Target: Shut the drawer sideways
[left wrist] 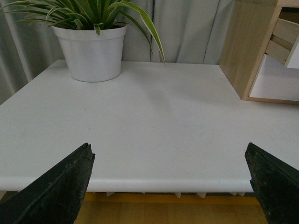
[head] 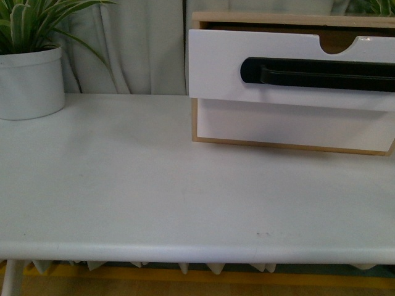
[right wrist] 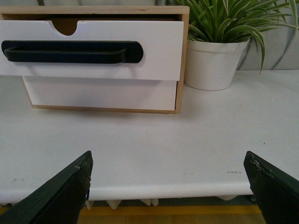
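The drawer (head: 222,68) has a white front, a long black bar handle (head: 315,73) and a semicircular notch in its top edge. It stands pulled out of its light wood frame (head: 195,126) at the back right of the table. It also shows in the right wrist view (right wrist: 154,51). The left wrist view shows the frame's side (left wrist: 247,42). My left gripper (left wrist: 170,186) is open and empty at the table's front edge. My right gripper (right wrist: 168,186) is open and empty at the front edge, facing the drawer. Neither arm shows in the front view.
A plain white drawer front (head: 290,126) sits shut below the open drawer. A white pot with a striped plant (head: 28,80) stands at the back left. Another potted plant (right wrist: 212,65) stands right of the frame. The white table (head: 154,197) lies between.
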